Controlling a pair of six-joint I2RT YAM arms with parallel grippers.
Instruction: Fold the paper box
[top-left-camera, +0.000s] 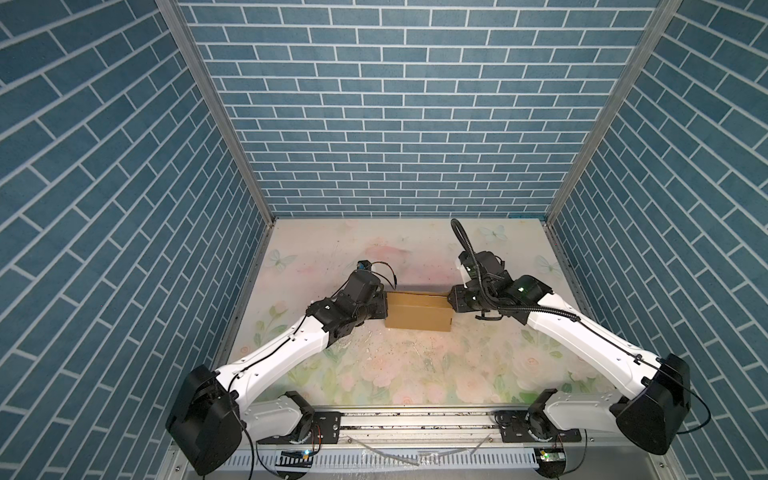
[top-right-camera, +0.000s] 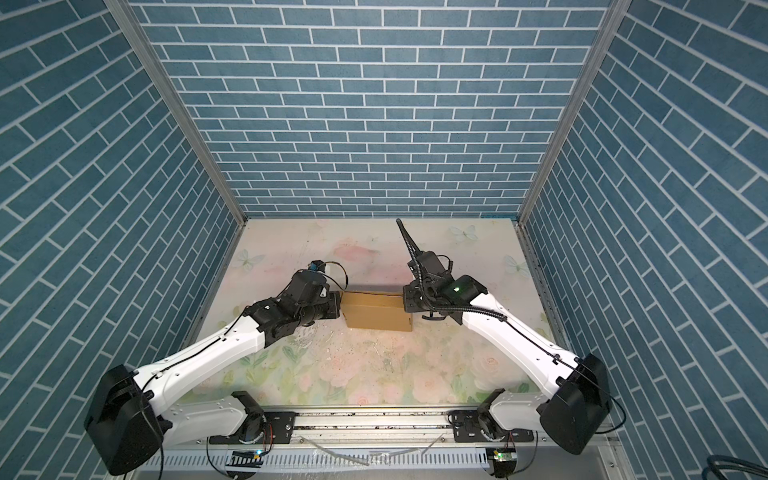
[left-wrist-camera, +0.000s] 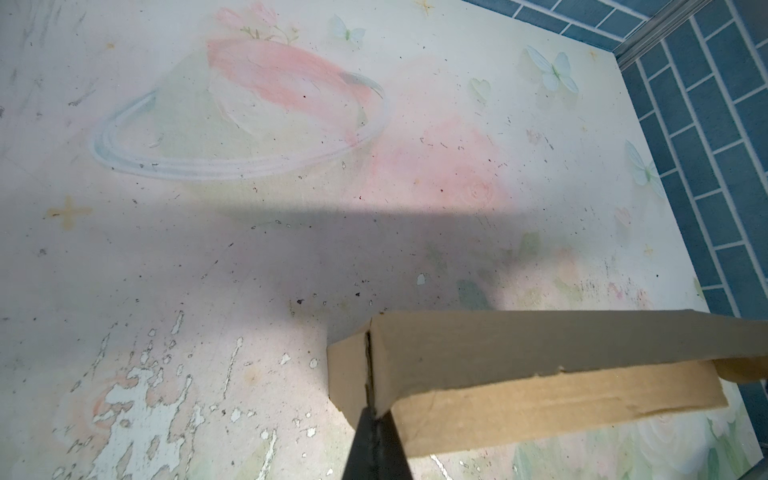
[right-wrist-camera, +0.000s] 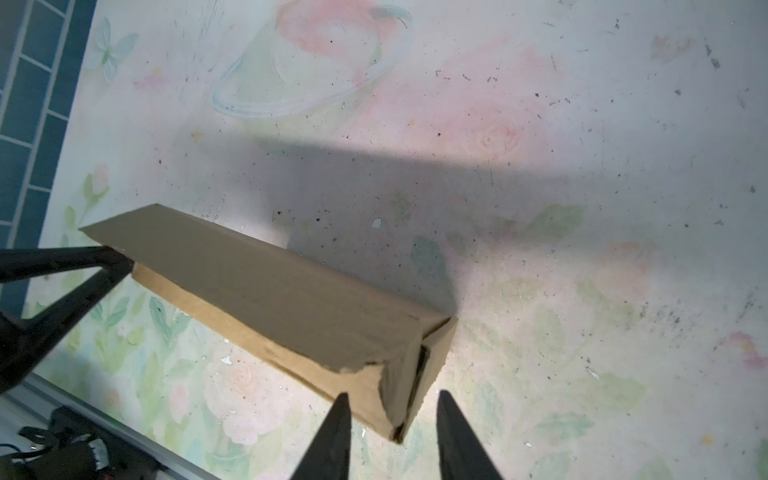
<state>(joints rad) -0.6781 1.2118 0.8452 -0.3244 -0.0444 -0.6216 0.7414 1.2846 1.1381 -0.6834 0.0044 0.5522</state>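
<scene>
We record one paper box (top-left-camera: 417, 318), brown cardboard, lying mid-way across the table (top-left-camera: 374, 257) between two arms. We log the left gripper (left-wrist-camera: 376, 424) pressed together, pinching the box's end wall; the right gripper (right-wrist-camera: 392, 398) spread, astride the opposite end, unclamped.

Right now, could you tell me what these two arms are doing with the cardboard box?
The two arms are folding the paper box, which sits on the floral table already formed into a box shape. The left gripper is shut, pinching a cardboard edge at one end. At the other end, the right gripper stands open, its fingers either side of the box end without gripping it. A flap edge near that end looks ragged.
</scene>
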